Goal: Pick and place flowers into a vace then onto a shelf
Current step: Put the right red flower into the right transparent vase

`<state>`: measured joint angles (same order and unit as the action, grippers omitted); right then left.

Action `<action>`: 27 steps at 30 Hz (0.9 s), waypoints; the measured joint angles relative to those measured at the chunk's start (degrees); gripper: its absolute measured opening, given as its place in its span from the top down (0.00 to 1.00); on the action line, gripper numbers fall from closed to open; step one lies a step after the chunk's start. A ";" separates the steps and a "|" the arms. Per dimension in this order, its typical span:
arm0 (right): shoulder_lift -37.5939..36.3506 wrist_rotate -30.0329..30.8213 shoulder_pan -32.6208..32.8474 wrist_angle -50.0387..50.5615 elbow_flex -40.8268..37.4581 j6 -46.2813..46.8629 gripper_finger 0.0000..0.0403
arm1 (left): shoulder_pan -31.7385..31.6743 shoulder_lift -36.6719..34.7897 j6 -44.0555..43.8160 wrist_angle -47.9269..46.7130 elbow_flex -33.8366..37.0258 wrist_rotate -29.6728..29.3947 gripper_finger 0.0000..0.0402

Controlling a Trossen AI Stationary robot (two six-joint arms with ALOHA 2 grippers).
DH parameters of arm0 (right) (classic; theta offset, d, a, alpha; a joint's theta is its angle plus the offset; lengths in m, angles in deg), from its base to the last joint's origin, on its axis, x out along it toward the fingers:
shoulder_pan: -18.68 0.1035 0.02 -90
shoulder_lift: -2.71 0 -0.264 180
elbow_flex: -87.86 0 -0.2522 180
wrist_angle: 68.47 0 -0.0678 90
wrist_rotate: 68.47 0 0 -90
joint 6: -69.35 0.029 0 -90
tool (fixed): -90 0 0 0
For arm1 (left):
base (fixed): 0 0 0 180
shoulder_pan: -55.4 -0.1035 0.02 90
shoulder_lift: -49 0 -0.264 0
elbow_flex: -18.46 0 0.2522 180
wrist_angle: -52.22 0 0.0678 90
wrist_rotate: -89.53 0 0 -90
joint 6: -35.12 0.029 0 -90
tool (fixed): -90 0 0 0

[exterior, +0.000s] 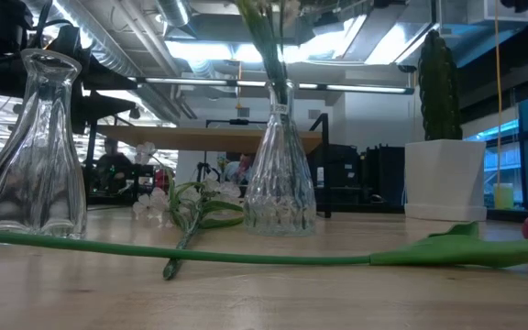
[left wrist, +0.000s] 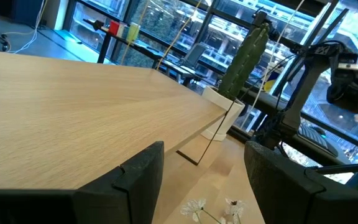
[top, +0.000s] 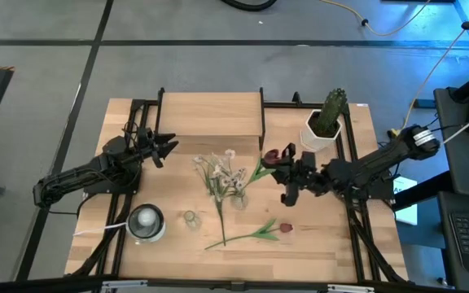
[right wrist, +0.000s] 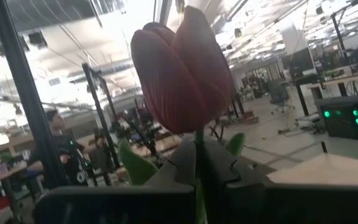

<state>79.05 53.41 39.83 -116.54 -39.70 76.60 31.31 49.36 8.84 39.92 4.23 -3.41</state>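
My right gripper [top: 283,165] hovers over the table's middle, shut on a flower with a dark red bud [right wrist: 182,68]. Its green stem and leaf [top: 256,172] slant down toward a glass vase [top: 238,198] that holds white-blossom stems [exterior: 269,46]; whether the stem's lower end is in the vase, I cannot tell. More white flowers [top: 216,173] lie on the table beside it. A second red-bud flower [top: 251,234] lies flat near the front edge. The shelf [top: 210,114] stands at the back. My left gripper [top: 165,148] waits open, level, by the shelf's near left corner. My right gripper pinches the flower's thin green stem [right wrist: 197,155] just below the red bud between its two fingers. The fingers come from the table's right side and lie across the stem. The bud stands upright above the fingers, lifted clear of the table.
A smaller empty glass vase [top: 190,218] and a white round object [top: 145,221] stand near the front left. A green cactus in a white pot [top: 326,124] stands at the back right, beside the shelf. Black frame bars run along the table's sides.
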 joint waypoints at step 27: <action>2.33 0.02 0.02 8.17 -0.09 -0.21 0.99 | 0.00 0.00 0.02 -0.02 -0.02 -0.02 0.46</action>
<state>81.38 53.43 39.85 -108.38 -39.79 76.39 31.31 49.37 8.86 39.89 4.21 -3.43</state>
